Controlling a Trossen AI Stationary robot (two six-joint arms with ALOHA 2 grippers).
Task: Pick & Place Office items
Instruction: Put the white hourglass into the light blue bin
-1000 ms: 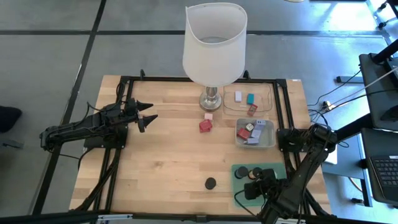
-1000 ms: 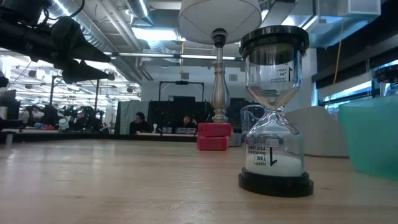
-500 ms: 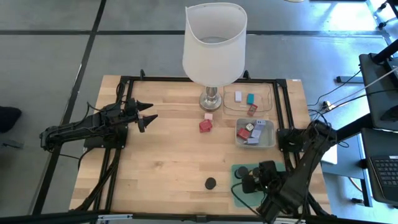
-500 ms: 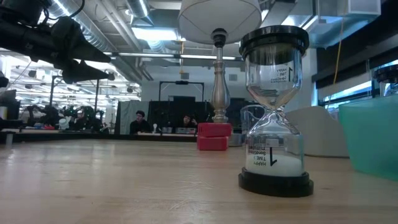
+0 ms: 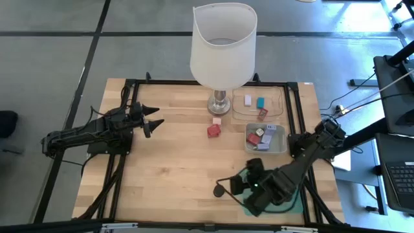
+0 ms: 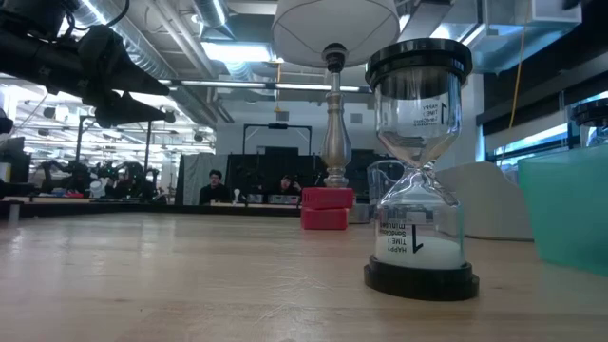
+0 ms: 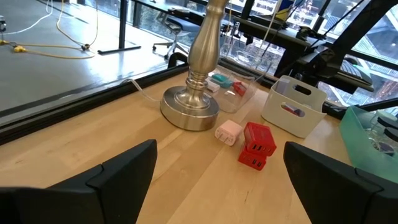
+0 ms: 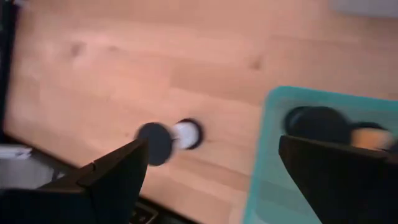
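From above, the right tool (image 5: 234, 186) hangs with fingers spread just beside the black-capped hourglass (image 5: 219, 191) near the worktop's (image 5: 168, 162) front edge (left tool (image 5: 157, 121) waits wide, well apart); its wrist view suggests centring over the hourglass (image 8: 169, 138) before closing.

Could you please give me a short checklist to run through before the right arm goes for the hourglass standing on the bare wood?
1. Right claw open: ok, its fingers stand apart in the right wrist view.
2. Right claw empty: ok, nothing sits between the fingers.
3. Hourglass upright on the wood, outside the green bin: ok, the low view shows it standing.
4. Right claw lined up with the hourglass: ok, it shows between the fingers in the right wrist view; its height above the table: still high.
5. Left claw out of the way: ok, it hangs open near the lamp, far from the hourglass.
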